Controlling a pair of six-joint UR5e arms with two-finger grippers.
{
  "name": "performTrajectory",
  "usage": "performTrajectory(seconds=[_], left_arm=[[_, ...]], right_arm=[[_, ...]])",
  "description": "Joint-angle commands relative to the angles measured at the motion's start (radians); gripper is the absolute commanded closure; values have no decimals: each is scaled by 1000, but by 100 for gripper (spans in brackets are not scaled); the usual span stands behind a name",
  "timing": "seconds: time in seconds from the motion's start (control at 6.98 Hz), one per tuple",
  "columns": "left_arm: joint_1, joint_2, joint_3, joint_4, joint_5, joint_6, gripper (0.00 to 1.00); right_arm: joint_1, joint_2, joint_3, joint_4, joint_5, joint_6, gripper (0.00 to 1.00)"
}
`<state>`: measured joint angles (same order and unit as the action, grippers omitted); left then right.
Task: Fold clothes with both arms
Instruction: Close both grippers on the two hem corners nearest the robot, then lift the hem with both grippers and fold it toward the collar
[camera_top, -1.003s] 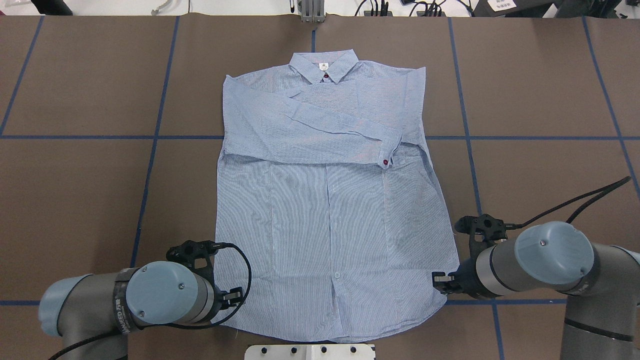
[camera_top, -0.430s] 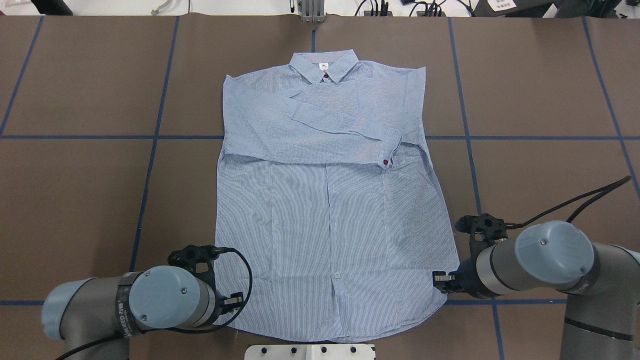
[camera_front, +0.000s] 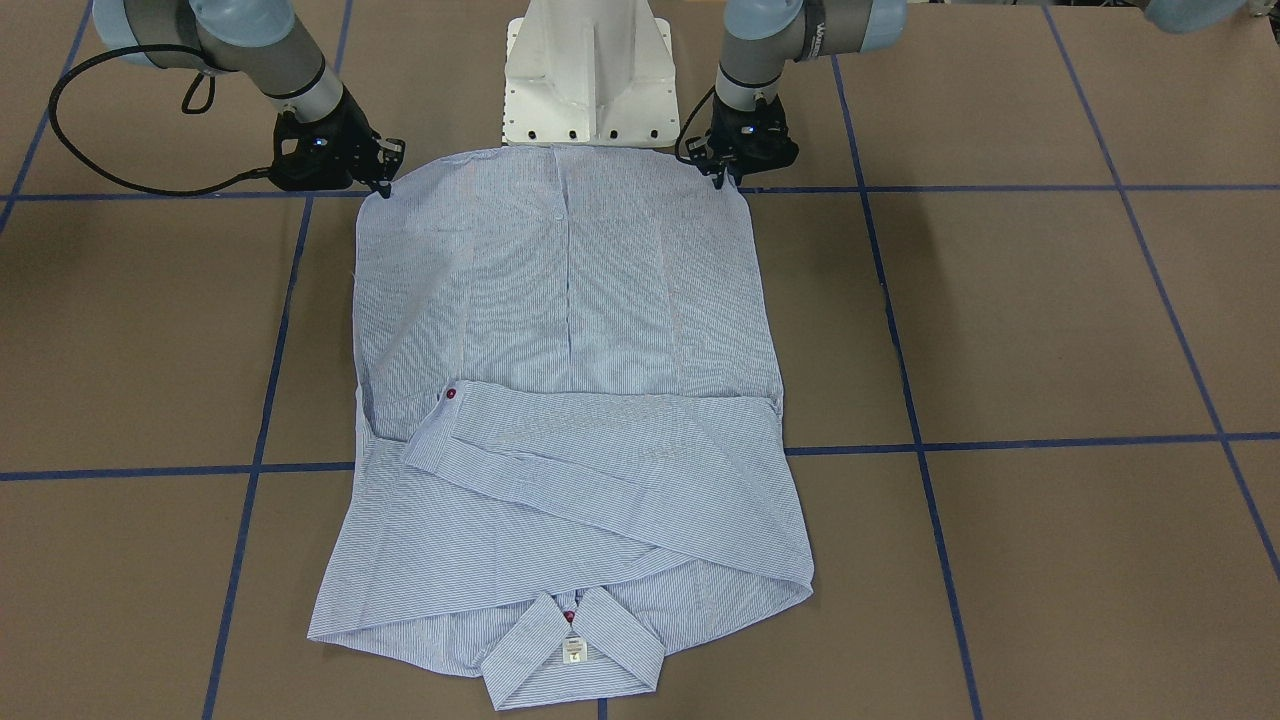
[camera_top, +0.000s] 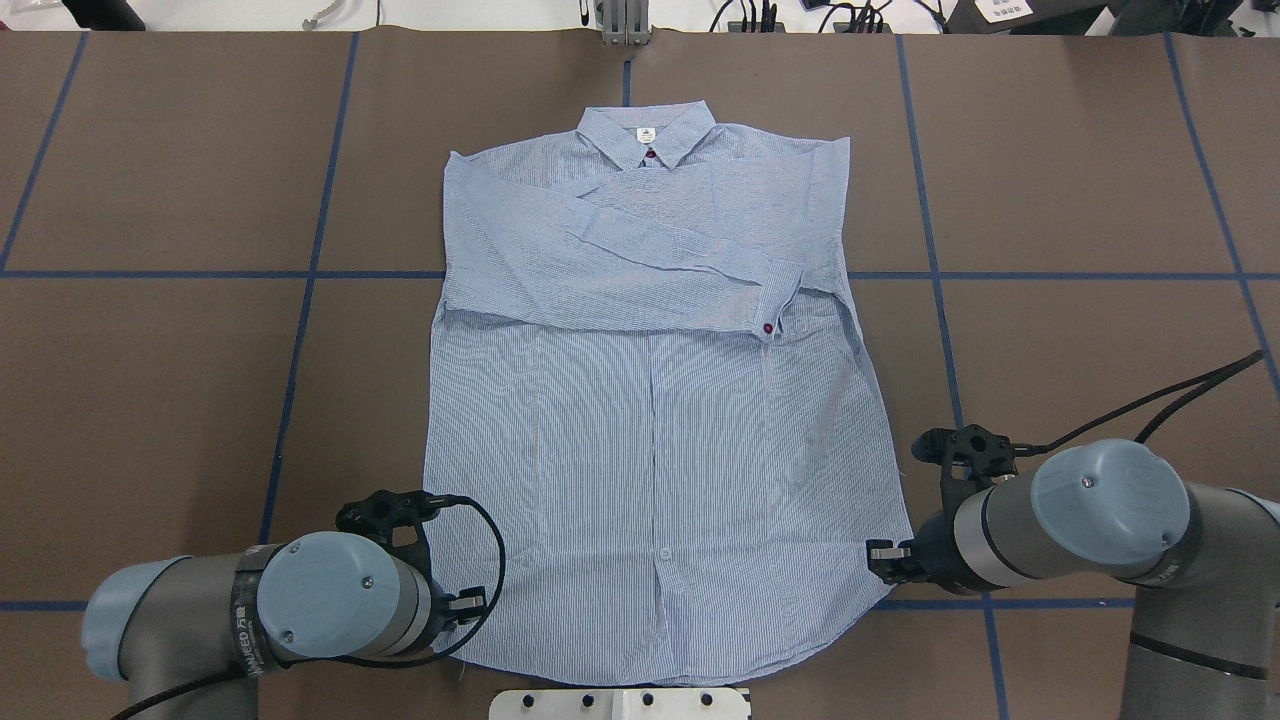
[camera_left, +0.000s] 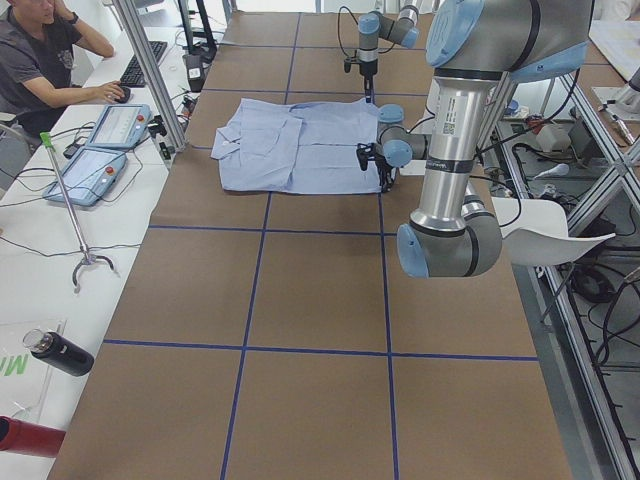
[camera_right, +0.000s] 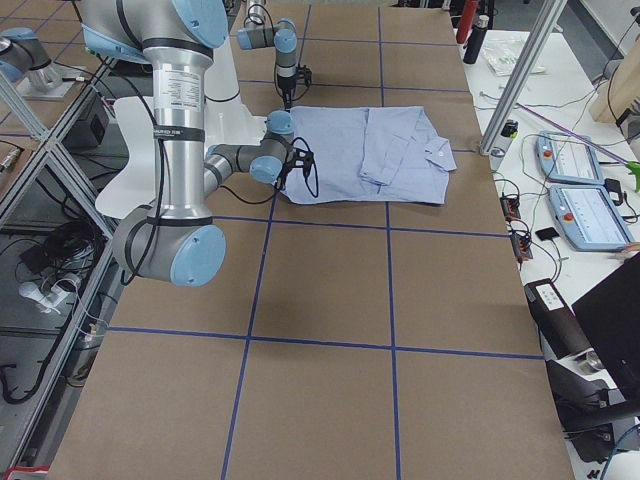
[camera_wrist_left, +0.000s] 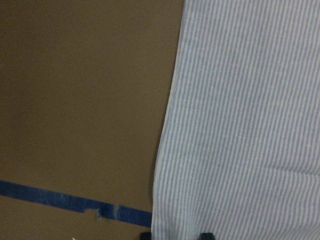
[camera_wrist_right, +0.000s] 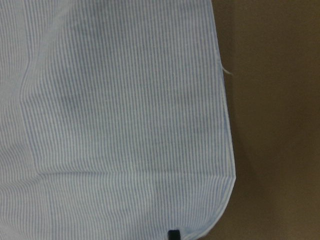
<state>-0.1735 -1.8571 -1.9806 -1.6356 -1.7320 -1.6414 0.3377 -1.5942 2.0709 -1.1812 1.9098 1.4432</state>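
Black against the brown table (camera_top: 150, 400), our left gripper (camera_top: 468, 603) sits at the left hem corner of the shirt (camera_top: 650, 450), closing on the cloth as far as we can tell, since the wrist views show only fingertips. The shirt lies flat and front up, its collar (camera_top: 647, 135) far from the base and its sleeves (camera_top: 650, 270) folded across the chest; our right gripper (camera_top: 880, 558) pinches the right hem corner. We judge the hem grasp to be the step in hand; next, both corners must rise together and travel evenly toward the collar, with the hem taut between them.
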Motion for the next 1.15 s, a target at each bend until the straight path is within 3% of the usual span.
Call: performTrajectory(seconds=[0.0, 0.14, 0.29, 0.43, 0.57, 0.86, 1.0], left_arm=[[-1, -1, -7, 0, -1, 0, 80], [-1, -2, -9, 0, -1, 0, 82], [-1, -4, -12, 0, -3, 2, 94], [-3, -4, -23, 2, -1, 2, 100], [-4, -10, -33, 22, -3, 2, 100], [-18, -14, -113, 107, -4, 11, 100], [-49, -14, -138, 117, -4, 12, 100]], right_arm=[[3, -1, -2, 0, 0, -1, 100], [3, -3, -5, 0, 2, -1, 100], [4, -3, -5, -2, 2, -1, 100], [12, -1, -3, 0, 6, -3, 100], [42, 0, 1, 2, 44, -10, 100], [188, 26, 9, 6, 237, -14, 100], [216, 45, 9, 8, 273, -14, 100]])
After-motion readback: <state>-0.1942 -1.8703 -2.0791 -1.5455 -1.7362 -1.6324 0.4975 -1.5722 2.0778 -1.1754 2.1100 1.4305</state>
